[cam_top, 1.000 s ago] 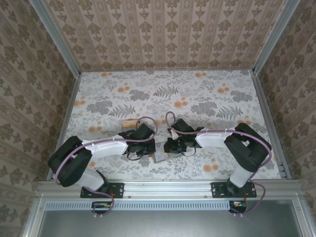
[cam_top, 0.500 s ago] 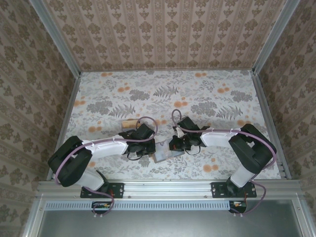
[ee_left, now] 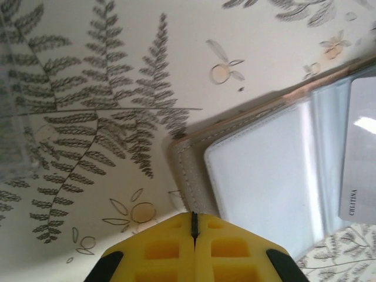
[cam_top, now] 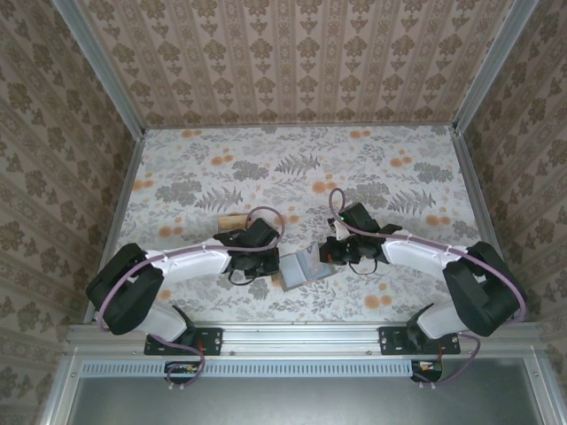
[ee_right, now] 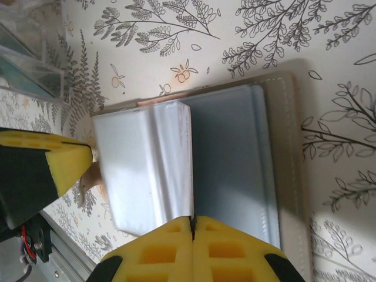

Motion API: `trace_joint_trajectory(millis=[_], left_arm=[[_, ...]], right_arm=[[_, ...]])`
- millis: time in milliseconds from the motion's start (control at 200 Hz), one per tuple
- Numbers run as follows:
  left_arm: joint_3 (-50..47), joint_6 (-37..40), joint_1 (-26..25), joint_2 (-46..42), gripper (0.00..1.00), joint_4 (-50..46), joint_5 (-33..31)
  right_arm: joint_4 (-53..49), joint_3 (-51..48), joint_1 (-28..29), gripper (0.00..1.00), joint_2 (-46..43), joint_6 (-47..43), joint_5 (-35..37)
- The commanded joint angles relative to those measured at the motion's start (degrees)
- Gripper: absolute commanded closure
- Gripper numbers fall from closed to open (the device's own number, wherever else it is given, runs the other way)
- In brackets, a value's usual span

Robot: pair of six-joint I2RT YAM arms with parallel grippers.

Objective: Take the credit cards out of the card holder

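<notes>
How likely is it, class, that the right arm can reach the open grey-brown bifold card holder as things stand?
Likely yes: the shut right end effector sits right at the blue-grey lining of the grey-brown bifold card holder, with nothing lying between them.

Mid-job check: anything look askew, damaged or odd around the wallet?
Nothing damaged. The open wallet lies at a slant, and a pale printed card seems partly out of its pocket, as expected at this stage.

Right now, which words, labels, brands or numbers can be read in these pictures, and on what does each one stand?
"CILITINA": small print, letters not certain, running along the edge of the pale card that lies over the open card holder, seen from the left wrist.
No other text can be read.
</notes>
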Motion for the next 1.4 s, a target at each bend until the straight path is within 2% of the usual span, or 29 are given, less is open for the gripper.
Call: trace_joint_trajectory(millis=[0, 145, 190, 275, 320, 380, 410, 540, 585, 615, 825, 1020, 1225, 1395], left_arm=[[4.30, 2.16, -0.10, -2.92, 1.00, -4.13, -1.62], [7.94, 2.89, 0.87, -7.95, 1.00, -8.74, -4.53], [8.39, 2.76, 1.62, -10.00, 0.89, -10.19, -5.82], [8.60, 2.02, 3.20, -14.96, 0.76, -13.15, -8.49], [8.41, 1.58, 4.24, -17.90, 0.62, -14.89, -10.05], [7.67, 1.18, 5.85, -22.02, 0.51, -17.22, -11.70], [7.27, 1.13, 6.82, -24.06, 0.46, -18.23, -12.06], [5.56, 1.09, 11.11, -32.92, 0.13, -23.66, -13.98], [5.10, 0.91, 12.64, -35.98, 0.10, -25.84, -14.57], [4.88, 0.70, 13.61, -37.83, 0.03, -27.25, -15.07], [4.00, -0.29, 18.31, -48.35, 0.00, -34.52, -16.71], [4.52, -1.44, 19.48, -52.93, 0.00, -40.08, -18.21], [4.95, -2.46, 19.67, -56.67, 0.00, -43.90, -19.52], [4.14, -3.73, 19.71, -58.66, 0.00, -45.29, -19.45]], right_arm=[[-6.30, 3.15, -0.29, 1.00, -3.67, -3.73, 1.38], [-9.60, 7.90, -0.20, 1.00, -5.53, -7.03, 1.07], [-10.19, 9.45, -0.11, 1.00, -5.53, -8.05, 1.04], [-11.46, 12.79, 0.39, 1.00, -4.53, -10.59, 1.00], [-12.51, 14.92, 0.86, 1.00, -3.38, -12.40, 1.33], [-13.92, 18.12, 1.65, 1.00, -1.98, -14.88, 1.62], [-14.73, 19.98, 2.12, 1.00, 0.54, -16.19, 1.76], [-17.32, 28.04, 5.45, 1.00, 6.57, -22.53, 4.10], [-18.30, 31.13, 6.80, 1.00, 8.88, -24.91, 5.27], [-18.80, 33.25, 7.64, 1.00, 10.60, -26.36, 5.81], [-19.08, 44.74, 13.17, 1.00, 19.91, -38.26, 7.86], [-22.47, 55.38, 16.61, 1.00, 28.69, -47.42, 9.98], [-22.21, 60.19, 18.04, 1.00, 33.62, -55.04, 11.32], [-22.88, 63.04, 18.21, 1.00, 37.08, -57.77, 11.57]])
